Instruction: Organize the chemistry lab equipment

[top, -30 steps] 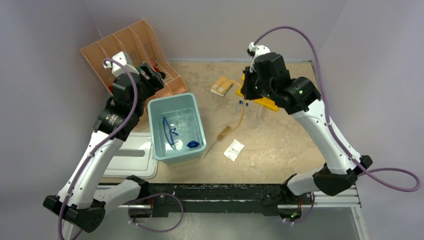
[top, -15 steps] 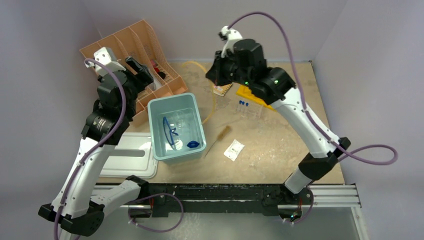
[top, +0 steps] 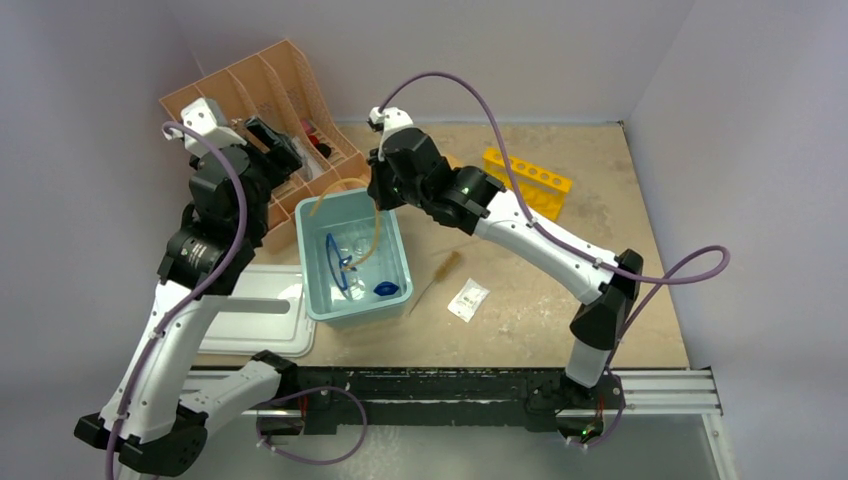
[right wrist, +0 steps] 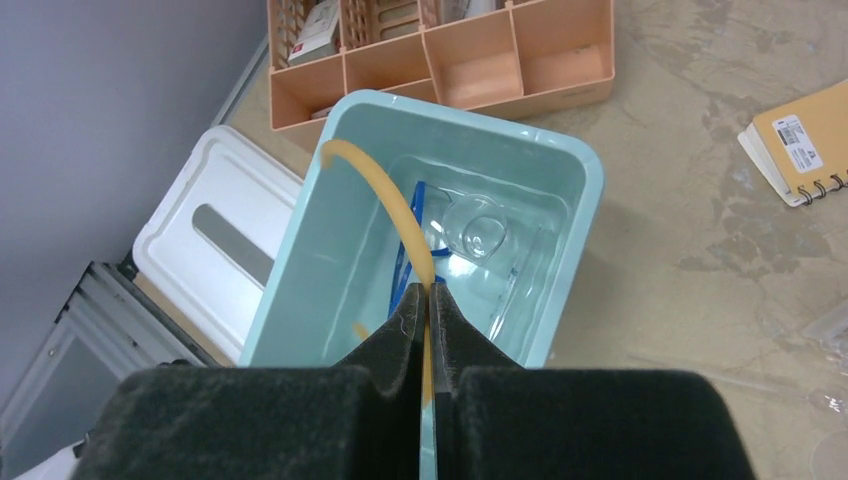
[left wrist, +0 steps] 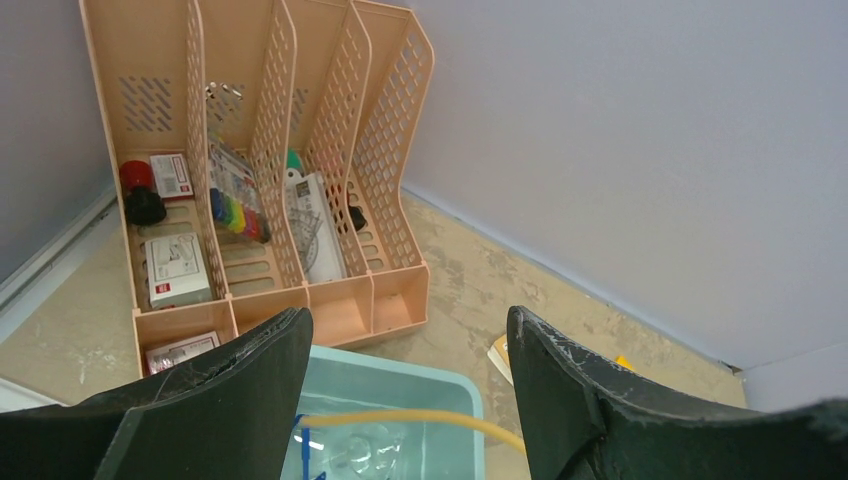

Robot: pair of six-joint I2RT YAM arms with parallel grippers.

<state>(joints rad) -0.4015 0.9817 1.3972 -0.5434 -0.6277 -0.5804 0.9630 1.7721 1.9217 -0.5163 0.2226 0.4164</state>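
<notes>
My right gripper [top: 377,203] is shut on the amber rubber tubing [top: 345,186] and holds it over the pale teal tub [top: 400,245]. In the right wrist view the gripper [right wrist: 430,292] pinches the tubing [right wrist: 385,195], which arches up and left over the tub [right wrist: 570,250]. The blue-rimmed goggles [top: 338,266] and the clear cylinder with a blue hexagonal base [top: 385,289] lie in the tub. The wooden-handled brush [top: 441,273] lies on the table to the tub's right. My left gripper [top: 283,148] is open and empty between the organiser and the tub. The test tubes are hidden.
The peach slotted organiser [top: 250,85] stands at the back left with small items in its slots [left wrist: 240,215]. A white lid [top: 255,312] lies left of the tub. A yellow rack [top: 527,180], a small white packet [top: 468,298] and a spiral notebook [right wrist: 800,140] lie on the table.
My right arm has swung left from the yellow rack to above the tub, carrying the tubing. My left gripper has risen and moved a little left by the organiser.
</notes>
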